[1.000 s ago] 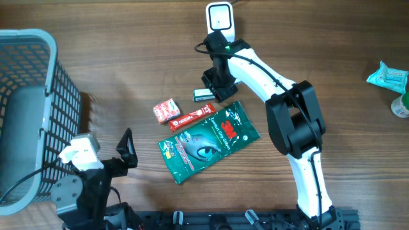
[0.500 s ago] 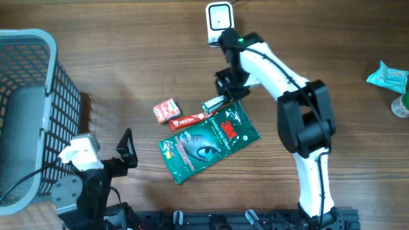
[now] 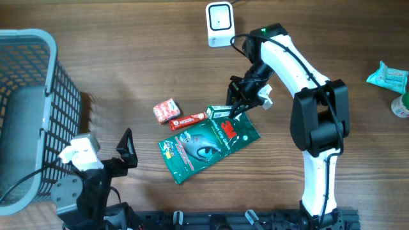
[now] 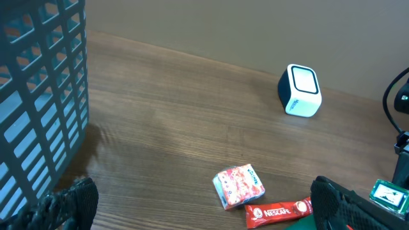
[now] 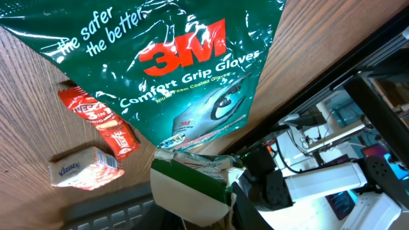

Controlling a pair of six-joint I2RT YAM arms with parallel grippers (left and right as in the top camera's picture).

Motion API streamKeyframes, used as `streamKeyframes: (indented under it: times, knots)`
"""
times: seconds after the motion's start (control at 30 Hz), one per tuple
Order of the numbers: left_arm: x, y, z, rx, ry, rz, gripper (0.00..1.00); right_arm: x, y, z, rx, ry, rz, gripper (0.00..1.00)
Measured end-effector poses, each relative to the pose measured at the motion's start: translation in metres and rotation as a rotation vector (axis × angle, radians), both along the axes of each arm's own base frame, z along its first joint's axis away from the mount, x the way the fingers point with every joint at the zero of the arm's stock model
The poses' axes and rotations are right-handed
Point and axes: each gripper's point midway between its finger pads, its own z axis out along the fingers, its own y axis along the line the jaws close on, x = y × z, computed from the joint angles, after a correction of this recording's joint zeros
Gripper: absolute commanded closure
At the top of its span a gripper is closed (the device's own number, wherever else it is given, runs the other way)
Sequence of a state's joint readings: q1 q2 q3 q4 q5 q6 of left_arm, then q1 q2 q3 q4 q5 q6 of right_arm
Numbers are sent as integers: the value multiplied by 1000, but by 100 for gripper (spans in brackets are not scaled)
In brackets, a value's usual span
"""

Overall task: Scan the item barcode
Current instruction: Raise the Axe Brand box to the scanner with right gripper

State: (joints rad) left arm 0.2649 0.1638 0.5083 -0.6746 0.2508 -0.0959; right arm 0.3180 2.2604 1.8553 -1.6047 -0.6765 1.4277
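The item, a small green-and-white packet (image 3: 220, 112), hangs above the top edge of the green 3M gloves pack (image 3: 208, 140). My right gripper (image 3: 235, 106) is shut on it. In the right wrist view the packet (image 5: 192, 186) fills the space between the jaws, crumpled at its top, above the gloves pack (image 5: 172, 70). The white scanner (image 3: 219, 24) stands at the back of the table, well apart from the packet, and also shows in the left wrist view as the scanner (image 4: 300, 91). My left gripper (image 3: 125, 153) rests open at the front left, holding nothing.
A red tissue pack (image 3: 166, 110) and a red Nescafe stick (image 3: 190, 119) lie left of the held packet. A grey mesh basket (image 3: 25, 115) stands at the far left. A teal packet (image 3: 386, 75) and a bottle (image 3: 401, 105) sit at the right edge.
My right gripper has shut on the small packet, lifted it off the table and carried it right and forward, over the gloves pack. The left arm has not moved.
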Motion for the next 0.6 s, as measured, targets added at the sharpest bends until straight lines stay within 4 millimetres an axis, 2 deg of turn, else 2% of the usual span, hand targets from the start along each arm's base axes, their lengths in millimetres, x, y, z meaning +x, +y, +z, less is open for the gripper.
streamKeyframes:
  times: [0.2, 0.23, 0.3, 0.33, 0.37, 0.43, 0.47, 0.5, 0.53, 0.57, 0.6]
  knots:
    - [0, 0, 0, 0, 0, 0, 0, 0, 0, 0, 53, -52, 72, 96]
    - [0, 0, 0, 0, 0, 0, 0, 6, 2, -1, 78, -99, 92, 96]
    - [0, 0, 0, 0, 0, 0, 0, 30, 10, -7, 144, -267, 145, 96]
    - [0, 0, 0, 0, 0, 0, 0, 64, 19, -14, 188, -458, 185, 96]
    - [0, 0, 0, 0, 0, 0, 0, 79, 22, -17, 197, -544, 204, 96]
    - [0, 0, 0, 0, 1, 0, 0, 130, 33, -16, 219, -802, 234, 96]
    - [0, 0, 0, 0, 1, 0, 0, 156, 39, -9, 229, -934, 240, 96]
    - [0, 0, 0, 0, 1, 0, 0, 173, 43, -4, 233, -1020, 244, 95]
    - [0, 0, 0, 0, 1, 0, 0, 200, 50, 9, 248, -1169, 246, 96]
    - [0, 0, 0, 0, 1, 0, 0, 215, 52, 18, 246, -1262, 253, 96]
    - [0, 0, 0, 0, 1, 0, 0, 239, 55, 35, 232, -1418, 283, 96]
